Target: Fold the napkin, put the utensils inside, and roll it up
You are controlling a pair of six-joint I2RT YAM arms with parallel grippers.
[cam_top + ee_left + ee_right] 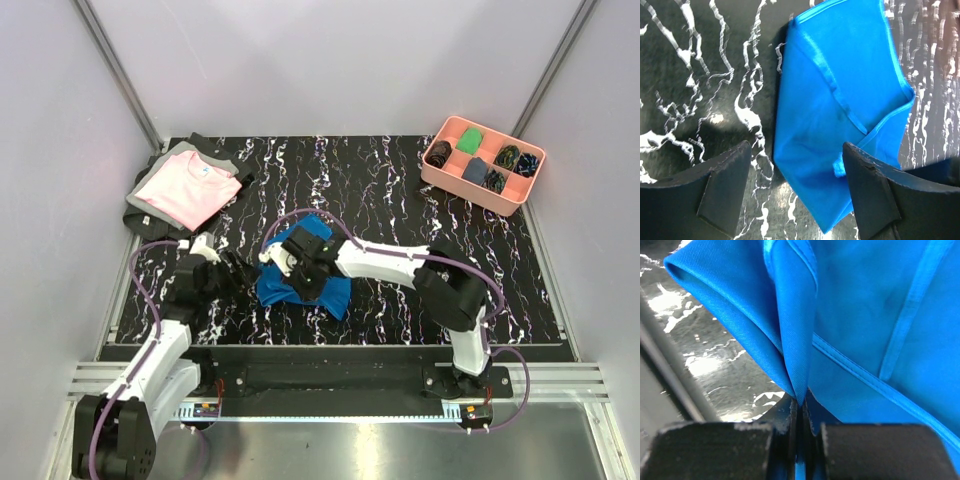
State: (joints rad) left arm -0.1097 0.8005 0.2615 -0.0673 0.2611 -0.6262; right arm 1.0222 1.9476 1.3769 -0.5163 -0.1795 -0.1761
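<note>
A crumpled royal-blue satin napkin (pixel 338 296) lies at the centre of a black, white-veined surface (pixel 400 190). The right end effector (pixel 801 415) is clamped on a pinched fold of the cloth. The left end effector (pixel 795 155) hovers at the napkin's left edge, fingers apart, holding nothing.

Lab test cell: white panels (pixel 330 60), aluminium rail (pixel 560 382).
</note>
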